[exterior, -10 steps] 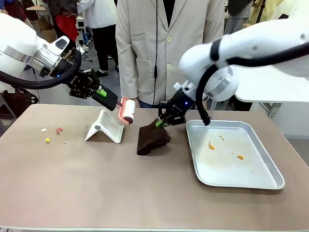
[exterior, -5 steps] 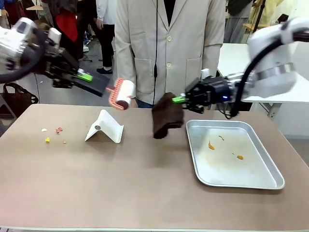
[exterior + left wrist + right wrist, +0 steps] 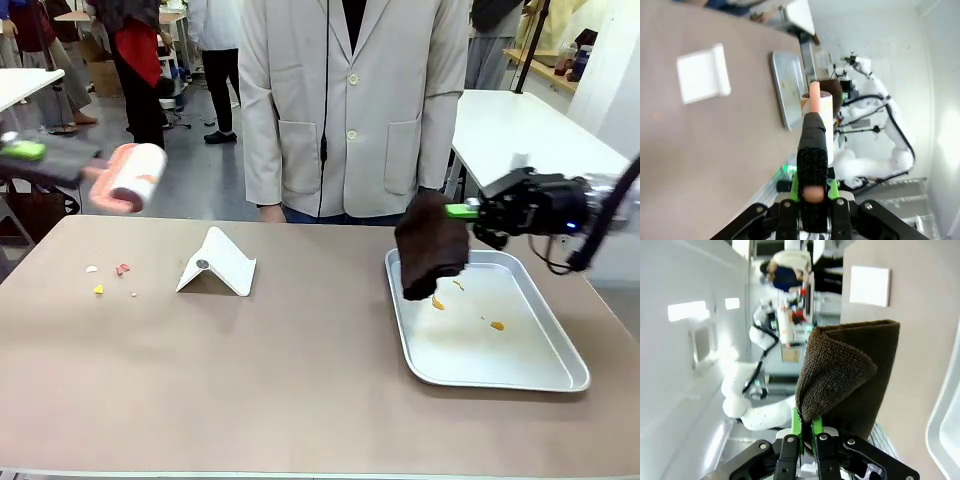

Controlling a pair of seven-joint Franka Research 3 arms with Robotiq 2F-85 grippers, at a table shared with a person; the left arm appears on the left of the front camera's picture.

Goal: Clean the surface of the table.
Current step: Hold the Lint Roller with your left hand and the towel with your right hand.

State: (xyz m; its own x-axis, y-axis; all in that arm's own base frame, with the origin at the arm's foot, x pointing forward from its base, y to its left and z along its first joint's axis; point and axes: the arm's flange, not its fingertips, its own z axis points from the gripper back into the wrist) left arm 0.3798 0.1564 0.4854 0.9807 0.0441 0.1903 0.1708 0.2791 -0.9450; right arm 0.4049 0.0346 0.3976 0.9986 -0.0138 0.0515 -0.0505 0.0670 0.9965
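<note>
The right pincer [image 3: 463,211] is clenched on a fold of a dark brown cloth [image 3: 432,246]. The cloth hangs in the air over the far left corner of a shiny metal tray [image 3: 572,381]. In its wrist view, the same pincer [image 3: 807,429] pinches the cloth [image 3: 850,365] between green pads.

The left pincer [image 3: 24,151] is raised at the desk's far left end, clamped on the pink handle of a lint roller [image 3: 132,178]. Its wrist view shows that pincer [image 3: 810,196] gripping the handle, with the roller [image 3: 815,102] pointing away.

The desk [image 3: 300,390], wide and brownish, lies below both tools, and neither one touches it.

The cleaning looks barely begun. A small scatter of crumbs [image 3: 110,276] lies on the desk's left part, near a white folded stand [image 3: 218,263]. A few orange scraps [image 3: 497,325] sit inside the tray. Both messes appear to be left to do.

The left pincer and roller are smeared by motion and cut off at the picture's edge, so the roll's surface cannot be read. The cloth hides part of the tray's corner, and I cannot tell whether its lower edge touches the tray. A person [image 3: 350,100] in a pale coat stands at the far side.
</note>
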